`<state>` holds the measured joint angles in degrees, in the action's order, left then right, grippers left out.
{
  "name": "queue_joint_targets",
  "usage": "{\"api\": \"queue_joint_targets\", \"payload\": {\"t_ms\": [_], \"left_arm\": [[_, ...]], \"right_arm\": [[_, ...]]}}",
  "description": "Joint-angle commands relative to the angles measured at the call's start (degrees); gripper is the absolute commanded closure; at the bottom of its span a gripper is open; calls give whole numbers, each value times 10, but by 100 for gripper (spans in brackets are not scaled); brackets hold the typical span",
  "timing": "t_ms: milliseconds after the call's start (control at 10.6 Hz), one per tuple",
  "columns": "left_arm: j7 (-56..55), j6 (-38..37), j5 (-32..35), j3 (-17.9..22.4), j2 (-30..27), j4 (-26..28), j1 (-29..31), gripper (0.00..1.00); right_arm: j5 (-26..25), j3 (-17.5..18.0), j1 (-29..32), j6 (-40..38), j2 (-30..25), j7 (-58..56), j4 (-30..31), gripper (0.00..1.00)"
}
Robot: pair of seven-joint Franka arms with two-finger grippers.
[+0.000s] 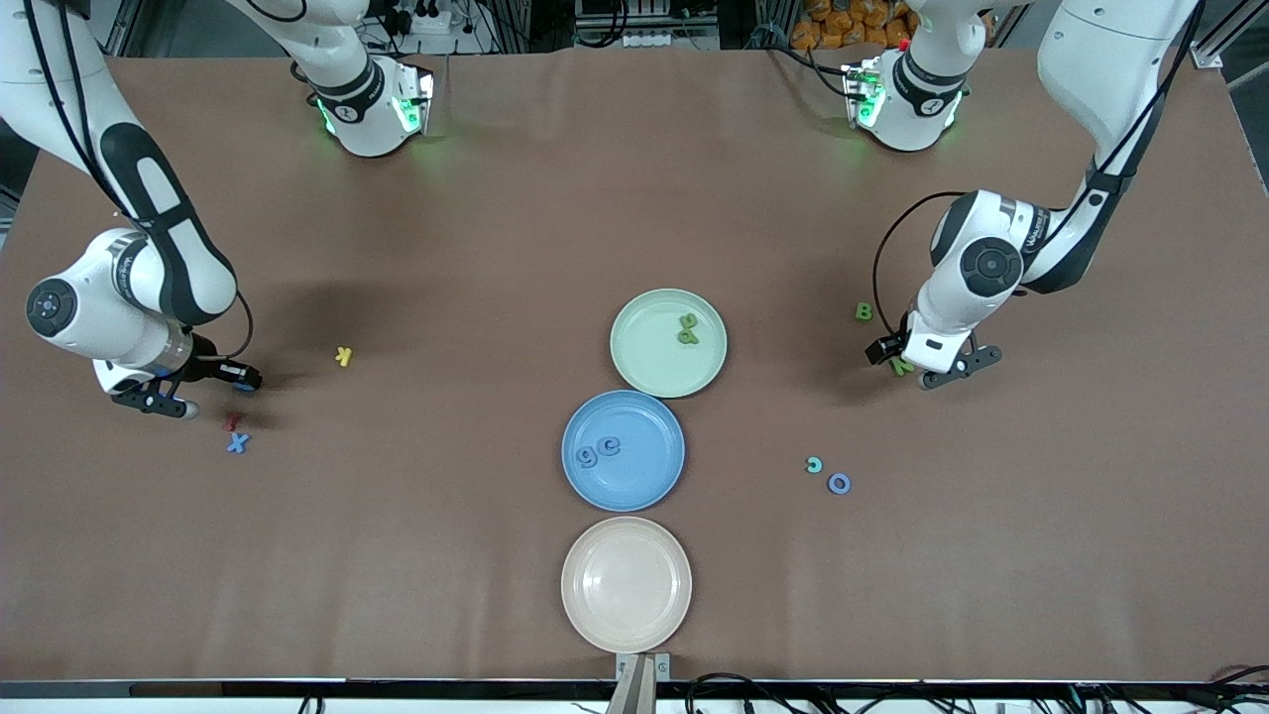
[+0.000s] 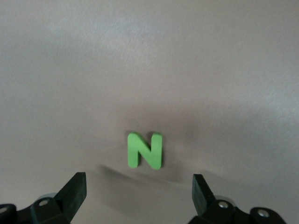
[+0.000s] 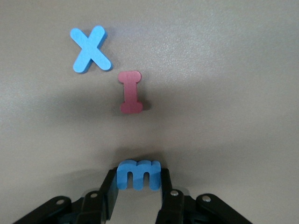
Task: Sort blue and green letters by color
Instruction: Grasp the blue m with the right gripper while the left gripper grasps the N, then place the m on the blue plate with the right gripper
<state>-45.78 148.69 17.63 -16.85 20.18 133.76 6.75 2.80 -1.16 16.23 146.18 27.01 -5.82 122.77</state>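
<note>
My right gripper (image 3: pixel 138 176) is down at the table toward the right arm's end, shut on a blue letter m (image 3: pixel 138 174) with a finger pressed on each side. Close by lies a blue X (image 3: pixel 90 49) (image 1: pixel 237 442). Toward the left arm's end, my left gripper (image 2: pixel 139 184) (image 1: pixel 927 362) is open, low over a green N (image 2: pixel 145 150) (image 1: pixel 900 366) that lies flat on the table just ahead of its fingertips. A green B (image 1: pixel 864 311) lies beside it. A blue O (image 1: pixel 839 483) and a teal C (image 1: pixel 814 464) lie nearer the front camera.
Three plates stand in a row mid-table: a green plate (image 1: pixel 639 322) holding green letters (image 1: pixel 687 328), a blue plate (image 1: pixel 639 486) holding blue letters (image 1: pixel 598 451), and a bare beige plate (image 1: pixel 626 585). A red I (image 3: pixel 130 91) (image 1: pixel 232 421) lies between the m and the X. A yellow K (image 1: pixel 343 356) lies nearby.
</note>
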Motion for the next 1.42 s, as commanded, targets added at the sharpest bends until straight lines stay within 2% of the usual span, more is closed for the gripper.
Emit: {"api": "queue_joint_targets", "payload": {"t_ms": [0, 283, 567, 944, 1227, 1322], "left_arm": [[24, 4, -15, -1, 21, -23, 3, 0], [25, 4, -9, -1, 34, -35, 4, 0], [65, 4, -6, -1, 38, -34, 28, 0], [71, 5, -7, -2, 40, -35, 32, 0], [73, 32, -11, -3, 42, -31, 33, 0], [74, 34, -11, -3, 43, -31, 33, 0]], "right_arm": [[-2, 10, 11, 6, 5, 5, 4, 79], [-1, 12, 7, -5, -6, 5, -16, 80], [-1, 40, -5, -87, -11, 68, -82, 80], [8, 41, -85, -91, -4, 169, -129, 80], [78, 41, -155, -90, 11, 230, -168, 80], [84, 41, -187, -86, 26, 256, -189, 80]]}}
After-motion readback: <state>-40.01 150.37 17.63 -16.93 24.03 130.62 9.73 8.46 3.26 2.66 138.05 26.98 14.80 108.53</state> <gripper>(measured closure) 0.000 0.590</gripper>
